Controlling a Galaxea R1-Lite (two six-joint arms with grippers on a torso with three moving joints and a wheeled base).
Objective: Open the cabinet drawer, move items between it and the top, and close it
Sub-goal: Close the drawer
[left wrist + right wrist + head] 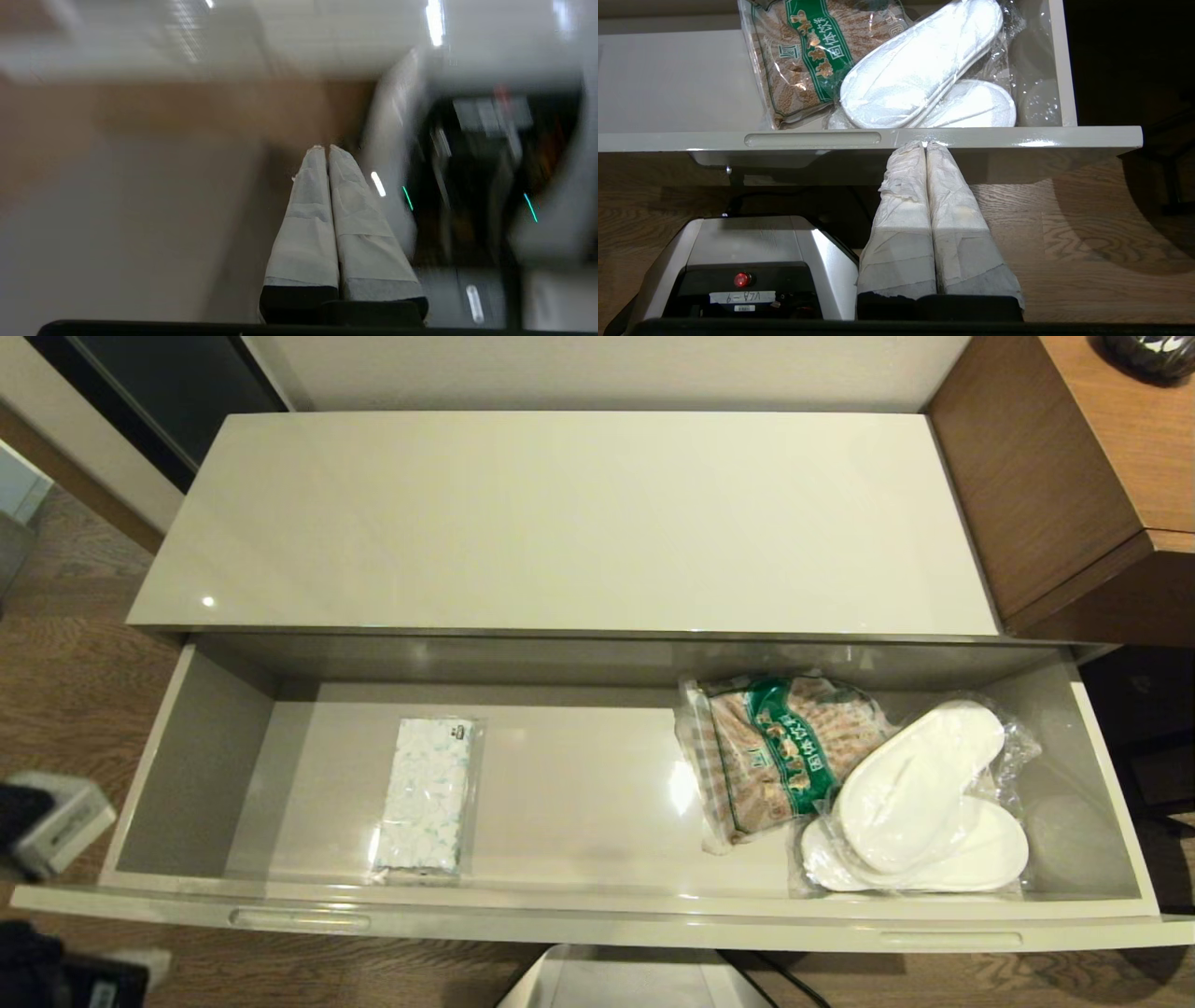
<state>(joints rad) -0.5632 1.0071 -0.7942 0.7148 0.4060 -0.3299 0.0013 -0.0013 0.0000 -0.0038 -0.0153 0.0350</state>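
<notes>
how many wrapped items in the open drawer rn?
3. Tissue pack lies left of centre; snack bag sits right of centre; wrapped slippers lie at far right, overlapping the bag's edge. None seems hidden.

One tissue pack (426,796), one snack bag (767,753), two slippers (920,803) (one clear wrapper), all in one open drawer (597,922).

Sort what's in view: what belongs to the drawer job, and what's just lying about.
For the job:
- cabinet drawer, pulled open
- white and blue-green pack, lying in the drawer's left half
- cabinet top

Just lying about:
- green-labelled snack bag, in the drawer's right half
- wrapped white slippers, partly over the bag
- wooden desk
</notes>
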